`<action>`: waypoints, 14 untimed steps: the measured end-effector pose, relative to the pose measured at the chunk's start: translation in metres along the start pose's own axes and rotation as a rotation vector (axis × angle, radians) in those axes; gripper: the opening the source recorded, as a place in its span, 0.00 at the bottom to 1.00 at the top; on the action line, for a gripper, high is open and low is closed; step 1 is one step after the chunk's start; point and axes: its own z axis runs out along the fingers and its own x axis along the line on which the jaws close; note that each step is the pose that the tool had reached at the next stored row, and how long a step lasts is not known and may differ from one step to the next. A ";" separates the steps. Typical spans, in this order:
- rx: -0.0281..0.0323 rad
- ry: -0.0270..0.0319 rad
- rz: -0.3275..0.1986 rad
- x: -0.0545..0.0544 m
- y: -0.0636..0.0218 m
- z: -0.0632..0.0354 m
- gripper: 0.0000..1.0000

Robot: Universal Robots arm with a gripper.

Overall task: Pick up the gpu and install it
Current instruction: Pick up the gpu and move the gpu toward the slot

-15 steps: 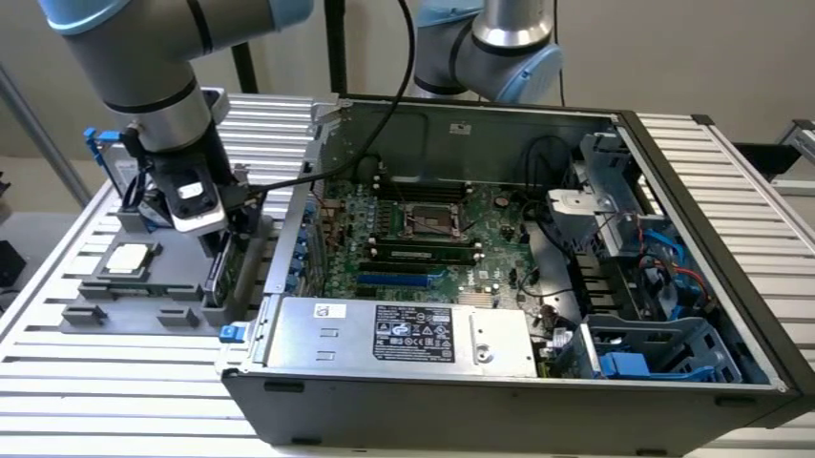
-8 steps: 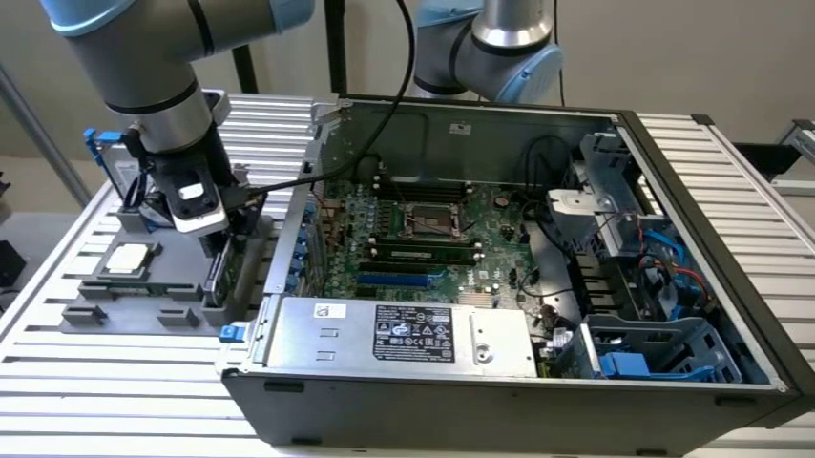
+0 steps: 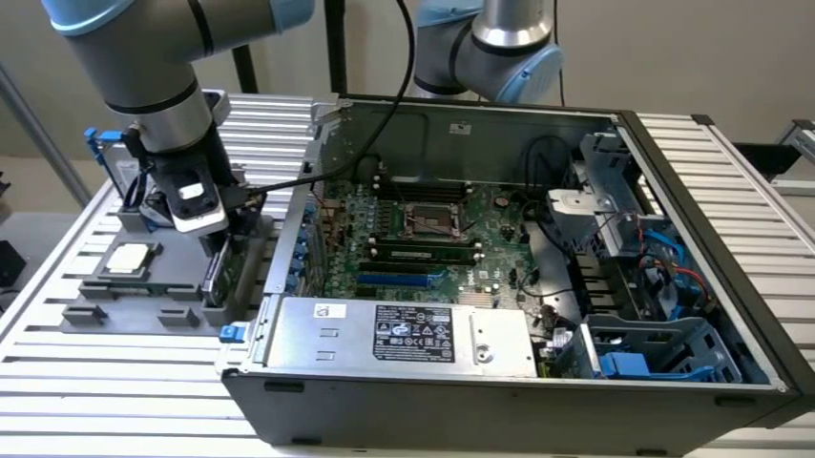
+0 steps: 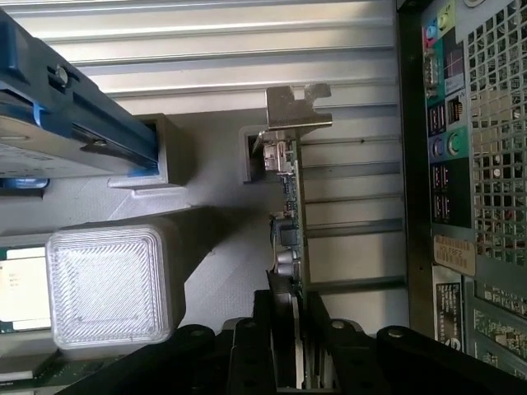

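Observation:
The gpu [image 3: 219, 272] stands on edge in a grey holder [image 3: 166, 296] on the table, just to the exterior view's left of the open PC case [image 3: 510, 382]. In the wrist view I see the gpu [image 4: 290, 206] edge-on, with its silver bracket [image 4: 296, 107] at the far end. My gripper [image 3: 214, 246] has come down over the card from above. Its black fingers [image 4: 263, 329] sit on both sides of the card's near end, and the gripper [image 4: 292, 304] looks shut on it. The card still rests in the holder.
A hard drive with blue rails [image 3: 117, 157] and a square CPU [image 3: 132, 258] sit in the same fixture. Inside the case lie the motherboard [image 3: 421, 229] and a blue slot [image 3: 401, 280]. The case's rear port panel [image 4: 449, 164] is close beside the card. A second arm [image 3: 491, 43] stands behind the case.

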 end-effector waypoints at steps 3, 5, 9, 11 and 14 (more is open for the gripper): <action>0.0000 0.0000 0.000 0.000 0.0000 0.0000 0.00; 0.0000 0.0001 0.000 0.000 0.0000 0.0000 0.00; 0.0001 0.0009 0.000 0.000 0.0001 -0.0025 1.00; 0.0001 0.0016 0.000 0.000 0.0003 -0.0057 1.00; 0.0002 0.0022 0.000 0.000 0.0005 -0.0095 1.00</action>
